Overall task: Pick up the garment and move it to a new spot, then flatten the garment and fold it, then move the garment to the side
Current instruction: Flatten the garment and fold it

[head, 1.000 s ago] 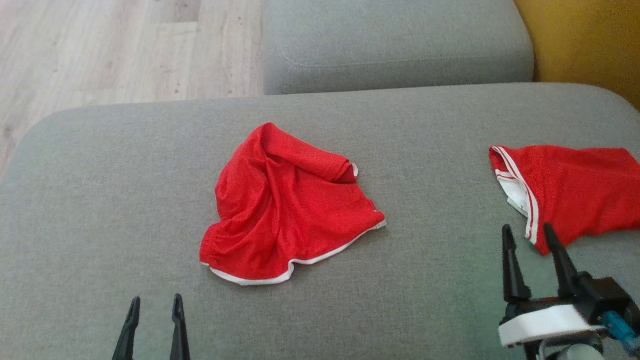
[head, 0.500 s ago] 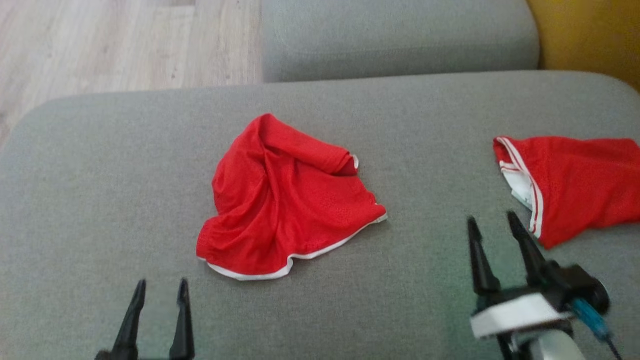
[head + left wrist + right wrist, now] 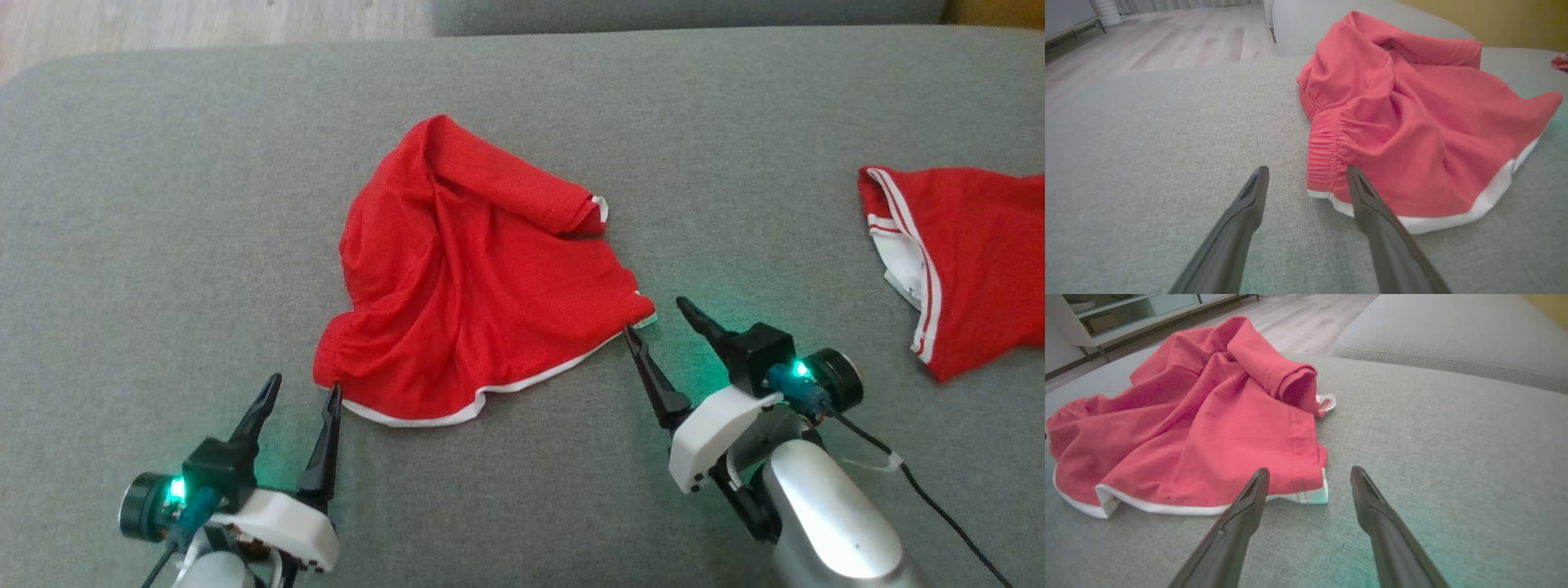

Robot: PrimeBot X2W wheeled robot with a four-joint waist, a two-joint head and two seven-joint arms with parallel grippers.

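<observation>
Crumpled red garment (image 3: 473,278) mid grey sofa cushion (image 3: 163,204), L gripper (image 3: 304,384) low by its near-left corner, jaws apart, empty, R gripper (image 3: 655,315) angled up-left, one fingertip at near-right hem corner, jaws spread, holding nothing, 2nd red garment (image 3: 971,261) far right.

Crumpled red garment (image 3: 469,282) with white hem lies bunched on the grey cushion (image 3: 163,204)

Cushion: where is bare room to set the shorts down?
Free: the wide stretch left of the shorts, out to the cushion edge; the strip between shorts and the second red garment. Crowded: the shorts' near hem, with left gripper and right gripper at its corners.
</observation>
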